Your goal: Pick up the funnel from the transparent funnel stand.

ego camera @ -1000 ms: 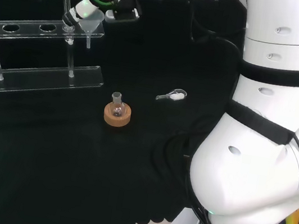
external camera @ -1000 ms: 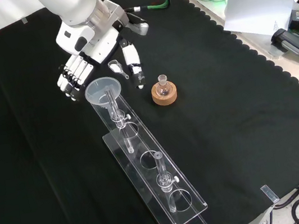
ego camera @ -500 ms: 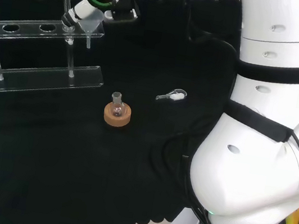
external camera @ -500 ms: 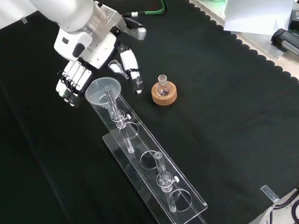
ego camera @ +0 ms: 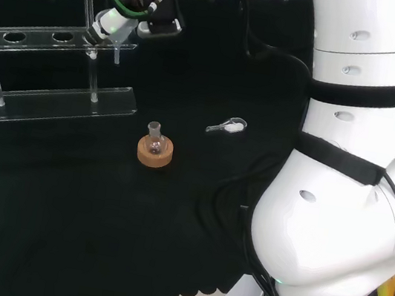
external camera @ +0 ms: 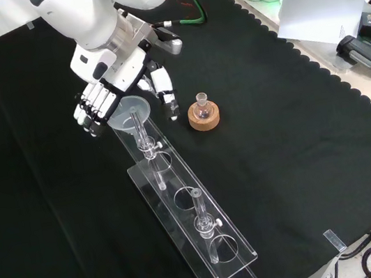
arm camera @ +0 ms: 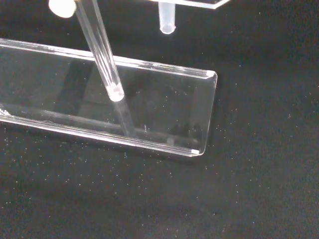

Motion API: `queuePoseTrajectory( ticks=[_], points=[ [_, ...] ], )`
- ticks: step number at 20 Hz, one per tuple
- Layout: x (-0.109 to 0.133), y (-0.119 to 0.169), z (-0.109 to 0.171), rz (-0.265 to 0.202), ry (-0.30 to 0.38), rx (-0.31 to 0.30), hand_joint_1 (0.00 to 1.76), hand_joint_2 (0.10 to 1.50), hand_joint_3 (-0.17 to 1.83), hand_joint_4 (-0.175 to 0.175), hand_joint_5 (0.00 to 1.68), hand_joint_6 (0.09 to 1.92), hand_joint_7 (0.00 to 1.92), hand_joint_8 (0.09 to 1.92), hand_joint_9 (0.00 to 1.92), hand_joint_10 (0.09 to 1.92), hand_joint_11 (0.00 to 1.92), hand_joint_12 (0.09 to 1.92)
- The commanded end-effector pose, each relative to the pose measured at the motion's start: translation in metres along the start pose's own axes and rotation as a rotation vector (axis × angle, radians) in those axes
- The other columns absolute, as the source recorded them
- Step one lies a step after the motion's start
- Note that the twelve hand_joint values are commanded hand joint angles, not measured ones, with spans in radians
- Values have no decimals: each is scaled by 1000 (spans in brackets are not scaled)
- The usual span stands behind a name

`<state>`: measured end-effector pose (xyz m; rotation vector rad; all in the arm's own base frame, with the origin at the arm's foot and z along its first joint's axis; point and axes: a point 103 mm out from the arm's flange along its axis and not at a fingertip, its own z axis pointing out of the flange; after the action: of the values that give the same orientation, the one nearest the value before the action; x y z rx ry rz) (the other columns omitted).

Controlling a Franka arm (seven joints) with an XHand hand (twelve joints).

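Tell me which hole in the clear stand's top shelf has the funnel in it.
The end hole nearest the hand holds the funnel; the other holes along the stand are open.

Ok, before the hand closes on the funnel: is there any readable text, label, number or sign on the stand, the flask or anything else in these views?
None can be read.
Funnel, funnel stand, small flask on its cork ring: clear or plain, no markings.
Hand: no legible print.
White sheet by the cloth's edge in the front view: looks blank.
Dark devices beside it: any print too small to read.
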<state>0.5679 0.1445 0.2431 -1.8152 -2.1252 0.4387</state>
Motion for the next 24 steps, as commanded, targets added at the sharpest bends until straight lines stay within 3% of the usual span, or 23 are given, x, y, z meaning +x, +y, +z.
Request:
queuePoseTrajectory(
  ticks=[1,10,14,22,24],
  points=[
    [-4,0,1,3,3,-4,459,677,6,-78,0,87,0,87,0,87,0,87],
    [-4,1,0,-3,-3,-55,514,690,12,-92,0,87,61,87,0,87,0,87],
    [-5,1,0,0,-8,-80,547,693,12,-82,0,87,113,87,0,87,0,87],
    [-7,3,2,12,-32,-60,551,697,14,-72,0,87,170,87,13,87,0,87],
    [8,7,5,2,-120,-51,550,698,14,-73,0,87,183,91,29,87,0,87]
  ],
)
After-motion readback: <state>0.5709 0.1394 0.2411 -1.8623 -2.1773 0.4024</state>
